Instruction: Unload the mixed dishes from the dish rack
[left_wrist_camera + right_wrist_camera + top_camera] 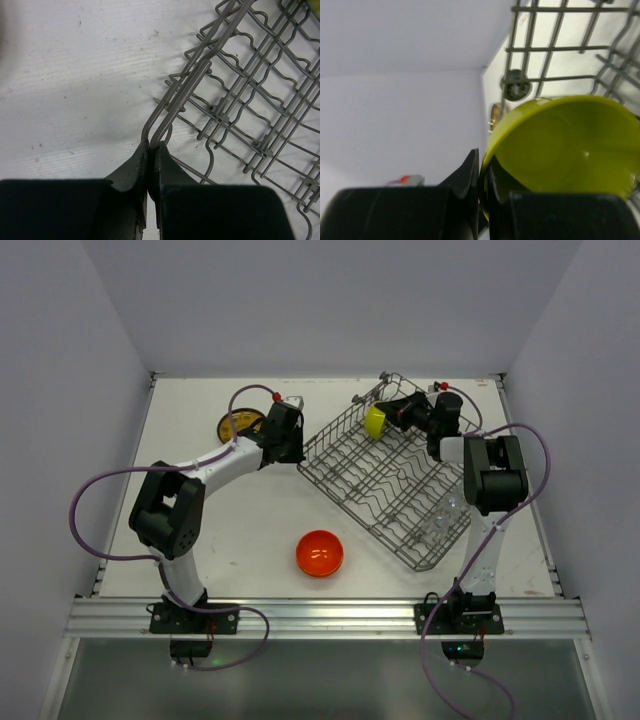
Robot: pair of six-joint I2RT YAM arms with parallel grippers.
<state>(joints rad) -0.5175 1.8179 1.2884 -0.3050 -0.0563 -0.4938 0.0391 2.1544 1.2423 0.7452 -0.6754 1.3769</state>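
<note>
The unloading looks partly done. Two dishes are already out on the surface (230, 530): an orange bowl (320, 553) sits upright near the front edge, between the two arms, and a brown-and-yellow patterned plate (238, 425) lies flat at the far left, just beside the left arm's wrist. The dish rack (390, 480) lies at an angle on the right half of the surface. It still holds the yellow-green bowl (375, 422) at its far end and a few clear glasses (440, 520) at its near right end. The middle rows look bare, and no other bowl or plates show in any view.

The right end effector (482, 165) is clamped on the rim of the yellow-green bowl, one finger inside it and one outside. The bowl stands on edge against the rack's wires. It is probably the piece in hand, with the glasses left to follow. The left end effector (151, 147) has its fingers pressed together on the rim wire at the rack's left corner, seemingly to steady it.

The surface is white and lightly scuffed. Plain pale walls (330, 300) close it in on the left, right and far sides. An aluminium rail (330, 618) carries both arm bases along the near edge, and purple cables (90, 500) loop beside each arm.
</note>
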